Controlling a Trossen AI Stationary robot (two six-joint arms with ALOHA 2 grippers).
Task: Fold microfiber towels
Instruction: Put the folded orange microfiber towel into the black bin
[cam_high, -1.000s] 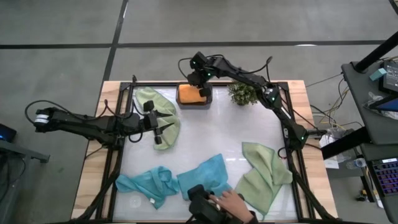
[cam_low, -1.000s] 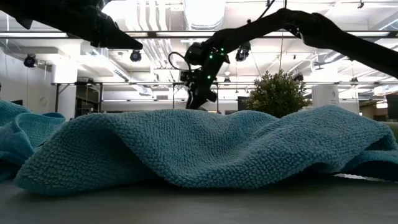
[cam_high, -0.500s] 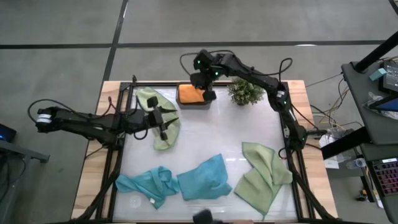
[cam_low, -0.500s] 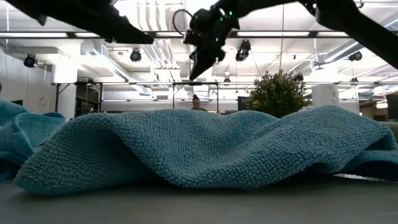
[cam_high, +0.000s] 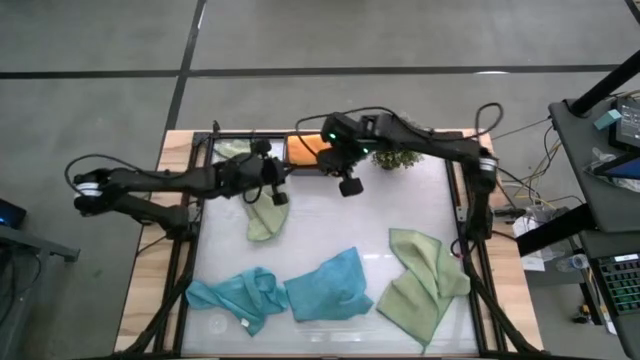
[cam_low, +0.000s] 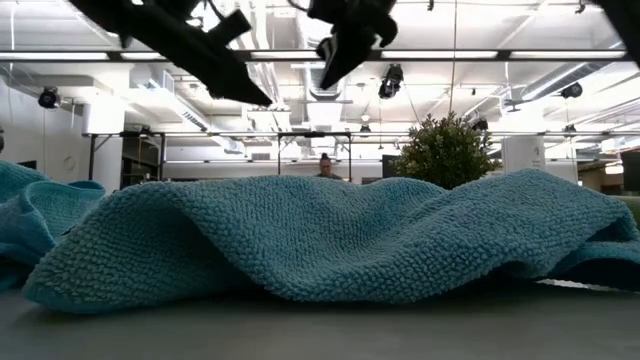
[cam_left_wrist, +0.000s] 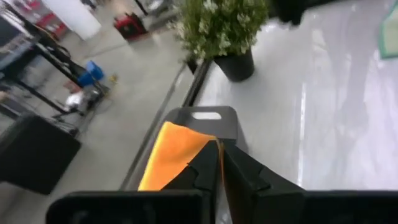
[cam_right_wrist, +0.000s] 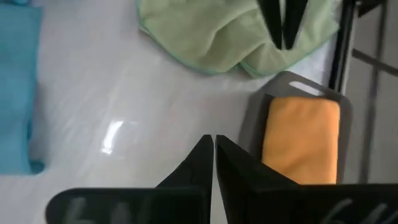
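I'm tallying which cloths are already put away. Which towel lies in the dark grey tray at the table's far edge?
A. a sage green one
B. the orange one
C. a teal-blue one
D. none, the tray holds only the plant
B: the orange towel lies folded in the dark grey tray, while the teal-blue and sage green towels lie out on the table.

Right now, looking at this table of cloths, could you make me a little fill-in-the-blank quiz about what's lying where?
1. The folded orange towel lies in a small dark grey ____.
2. The little potted plant stands at the table's back edge, beside the ____ towel.
3. Along the front edge lie two teal-blue towels and one ____ towel.
4. Both the left gripper and the right gripper have their fingers ____.

Missing words: tray; orange; sage green; shut
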